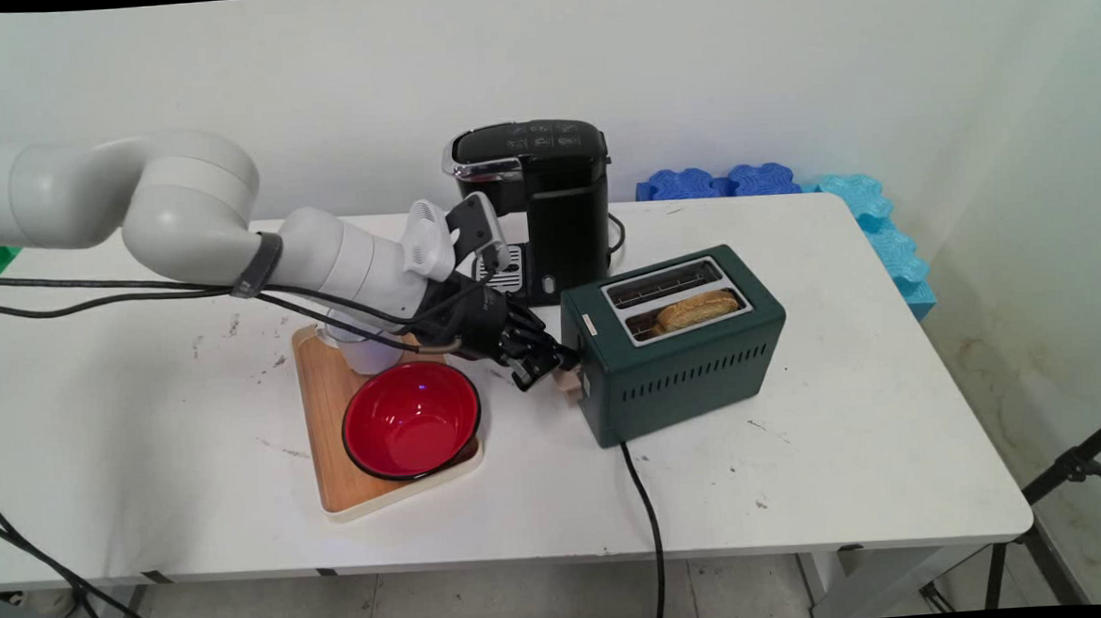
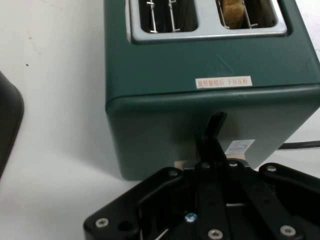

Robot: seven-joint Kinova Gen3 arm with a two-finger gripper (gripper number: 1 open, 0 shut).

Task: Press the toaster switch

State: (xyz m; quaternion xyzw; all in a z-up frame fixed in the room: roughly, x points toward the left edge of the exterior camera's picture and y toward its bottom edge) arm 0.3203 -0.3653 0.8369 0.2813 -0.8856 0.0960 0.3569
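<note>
A dark green two-slot toaster (image 1: 681, 363) stands mid-table, with a slice of toast (image 1: 697, 309) sticking up from its near slot. My gripper (image 1: 546, 361) is low at the toaster's left end face, right at the beige lever knob (image 1: 570, 384). In the hand view the fingers (image 2: 214, 131) stand pressed together, shut, with their tips against the toaster (image 2: 210, 105) end face under a white label. The beige lever knob (image 2: 184, 164) shows just below them, mostly hidden by the black linkage. The toast (image 2: 235, 12) shows in the right-hand slot there.
A black coffee machine (image 1: 545, 206) stands behind the gripper. A red bowl (image 1: 411, 420) and a pale cup (image 1: 364, 354) sit on a wooden tray (image 1: 326, 434) to the left, under the arm. The toaster's black cord (image 1: 651, 520) runs off the front edge. Blue foam pieces (image 1: 789, 183) lie at back right.
</note>
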